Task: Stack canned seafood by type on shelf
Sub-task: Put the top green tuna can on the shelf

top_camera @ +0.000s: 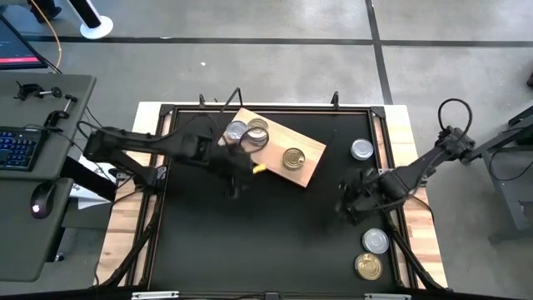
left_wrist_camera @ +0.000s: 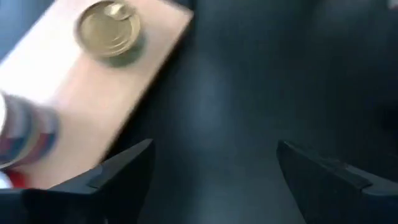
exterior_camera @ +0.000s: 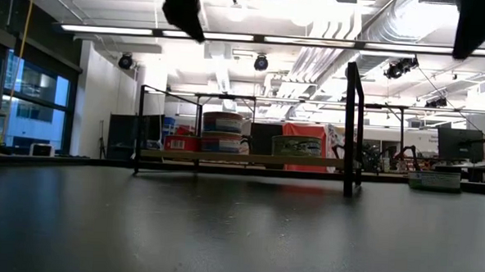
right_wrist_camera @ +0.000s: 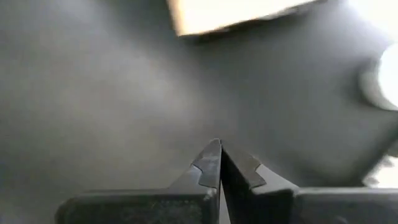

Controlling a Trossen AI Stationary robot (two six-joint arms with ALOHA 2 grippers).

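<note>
The shelf (top_camera: 310,163), a light wooden board, lies slantwise at the table's far middle. At its left end stand a silver-lidded tin (top_camera: 236,132) and a gold-lidded tin (top_camera: 258,130). The low view shows one tin on top of another (exterior_camera: 222,123) there. Another gold-lidded tin (top_camera: 293,157) (left_wrist_camera: 109,28) stands alone toward the board's right end. My left gripper (top_camera: 237,173) (left_wrist_camera: 214,168) hovers open off the board's near edge, with nothing between its fingers. My right gripper (top_camera: 350,200) (right_wrist_camera: 219,155) hangs shut and empty over bare table at the right.
Three loose tins stand on the table's right side: a silver-lidded one (top_camera: 361,150) far right, a silver-lidded one (top_camera: 376,242) and a gold-lidded one (top_camera: 367,267) near the front right corner. A black frame (exterior_camera: 351,128) rims the table. The near middle of the black tabletop (top_camera: 266,242) is free.
</note>
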